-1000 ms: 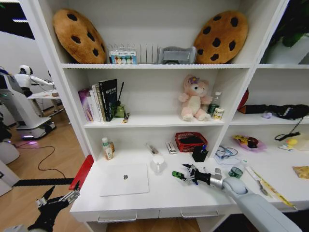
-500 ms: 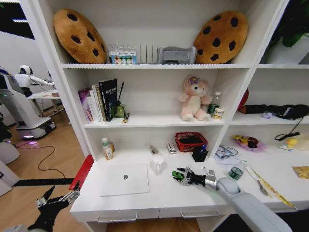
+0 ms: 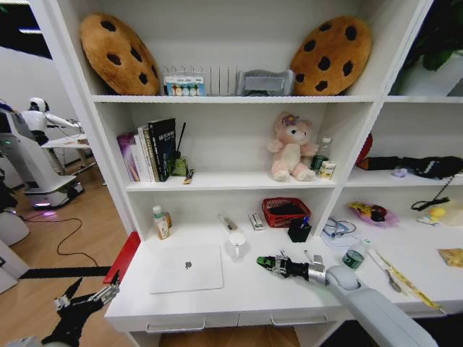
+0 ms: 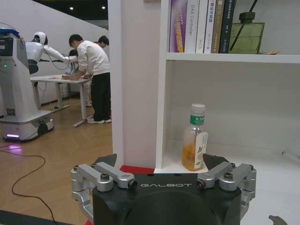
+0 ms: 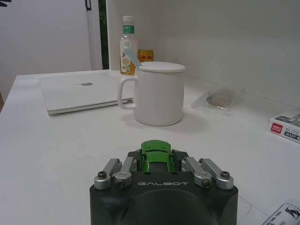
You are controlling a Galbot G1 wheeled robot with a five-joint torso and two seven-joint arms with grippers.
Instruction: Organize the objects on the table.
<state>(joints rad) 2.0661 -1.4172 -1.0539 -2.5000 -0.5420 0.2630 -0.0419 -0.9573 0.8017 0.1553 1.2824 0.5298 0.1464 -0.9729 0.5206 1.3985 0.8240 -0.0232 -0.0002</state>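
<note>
Right gripper [image 5: 157,165] low over the white table [image 5: 56,154], its fingers closed on a small green toy car [image 5: 156,157]. Beyond it stands a white lidded mug [image 5: 158,93]; farther off lie a closed silver laptop [image 5: 82,91], a drink bottle [image 5: 126,46] and a yellow can [image 5: 145,55].

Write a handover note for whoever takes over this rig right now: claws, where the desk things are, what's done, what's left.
Right claw: over the desk, closed on the green toy car, just off the white mug.
Left claw: open, idle, beside the desk's left end.
Silver laptop: closed, flat on the desk's left part.
Black pen cup: at the back, beside the red basket.
Green-topped can and loose pens: just beyond the right arm.
Done: toy gripped.
Left: place the toy; pens, can and laptop not yet handled.
</note>
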